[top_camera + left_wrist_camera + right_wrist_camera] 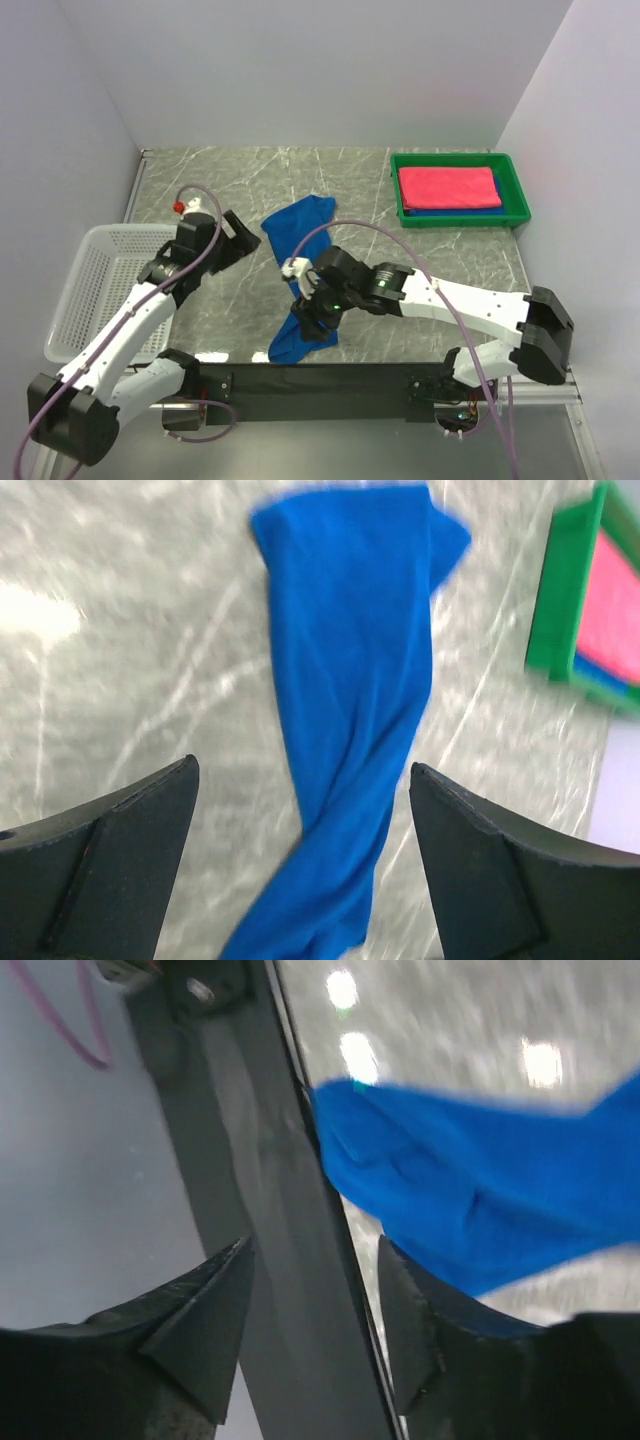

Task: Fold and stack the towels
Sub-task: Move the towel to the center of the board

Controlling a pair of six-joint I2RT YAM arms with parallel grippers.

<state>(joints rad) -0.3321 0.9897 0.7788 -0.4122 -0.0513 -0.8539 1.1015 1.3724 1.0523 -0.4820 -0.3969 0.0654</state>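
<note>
A royal blue towel point(300, 225) lies on the marble table as a long twisted strip that runs from mid-table to the near edge. My left gripper point(240, 235) hovers open beside its far end; in the left wrist view the towel point(350, 680) lies below the wide-apart fingers point(130, 850), untouched. My right gripper point(303, 325) is open over the towel's near end point(480, 1210), whose cloth lies beside one finger point(420, 1330) and not between the two. A folded pink-red towel point(447, 186) rests on a folded blue towel point(450, 211) in the green tray point(515, 185).
A white lattice basket point(95, 285) stands at the left, beside the left arm. The black mounting bar point(330, 378) runs along the near table edge, on the near side of the right gripper's jaws. The green tray's corner point(560, 600) shows at the right in the left wrist view.
</note>
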